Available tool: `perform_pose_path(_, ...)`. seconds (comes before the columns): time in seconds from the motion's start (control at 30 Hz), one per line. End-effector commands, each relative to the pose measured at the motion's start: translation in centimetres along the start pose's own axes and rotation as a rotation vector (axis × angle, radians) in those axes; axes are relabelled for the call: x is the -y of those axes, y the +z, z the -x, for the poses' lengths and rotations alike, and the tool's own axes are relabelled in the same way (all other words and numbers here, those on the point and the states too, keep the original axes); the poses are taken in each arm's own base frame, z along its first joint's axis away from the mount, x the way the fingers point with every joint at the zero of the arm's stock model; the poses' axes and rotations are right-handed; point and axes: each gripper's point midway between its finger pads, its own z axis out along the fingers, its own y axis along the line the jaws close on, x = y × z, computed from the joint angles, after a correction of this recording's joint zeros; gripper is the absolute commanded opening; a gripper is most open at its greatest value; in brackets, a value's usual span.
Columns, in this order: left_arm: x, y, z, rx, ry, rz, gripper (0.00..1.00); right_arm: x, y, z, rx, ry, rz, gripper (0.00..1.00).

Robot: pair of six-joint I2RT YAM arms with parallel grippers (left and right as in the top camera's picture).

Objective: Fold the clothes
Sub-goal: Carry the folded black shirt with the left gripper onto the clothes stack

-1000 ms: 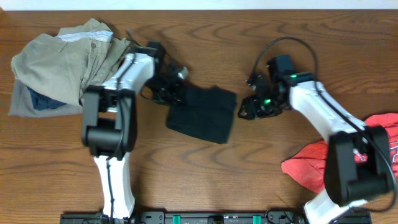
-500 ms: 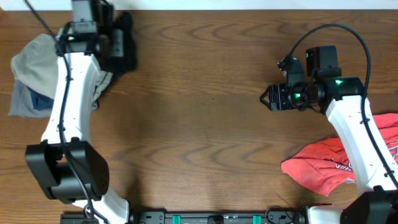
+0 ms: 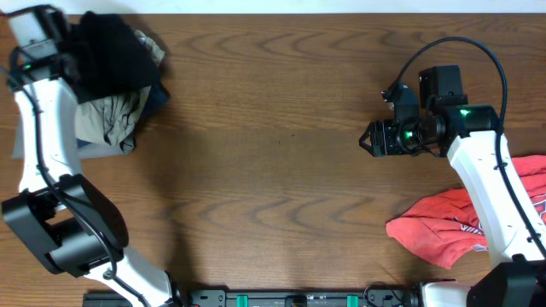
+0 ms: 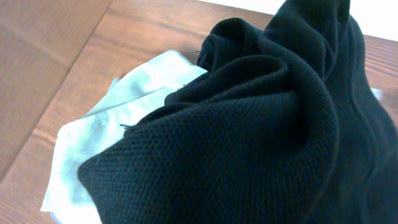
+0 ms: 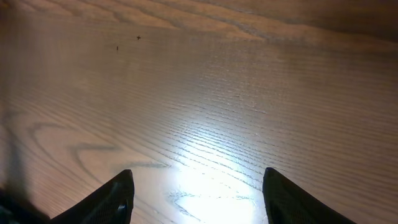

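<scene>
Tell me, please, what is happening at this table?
The left arm holds the bunched black shirt over the khaki pile at the far left corner of the table; its claw is buried in the cloth. The right claw hangs open and empty over bare wood. The red tee lies crumpled near the right edge, not yet folded.

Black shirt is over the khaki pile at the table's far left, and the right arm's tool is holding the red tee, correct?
No: the right tool holds nothing. The right wrist view shows it open over bare table, and overhead the red tee lies apart from it. The black shirt is indeed over the khaki pile.
</scene>
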Motion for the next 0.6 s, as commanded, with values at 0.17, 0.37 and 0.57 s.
perform_pose_path(0.17, -5.4, 3.3, -2.7, -0.071, -0.226, 0.072, 0.46, 0.3, -0.8, 0.5, 0.027, 0.005, -0.013, 0.65)
perform_pose_path(0.37, -7.1, 2.6, -2.6, -0.065, -0.268, 0.095, 0.98, 0.4, -0.8, 0.5, 0.027, 0.005, -0.021, 0.67)
perform_pose_path(0.57, -6.9, -1.7, 0.4, 0.033, -0.28, 0.088, 0.98, 1.2, -0.8, 0.6, 0.032, 0.004, -0.066, 0.89)
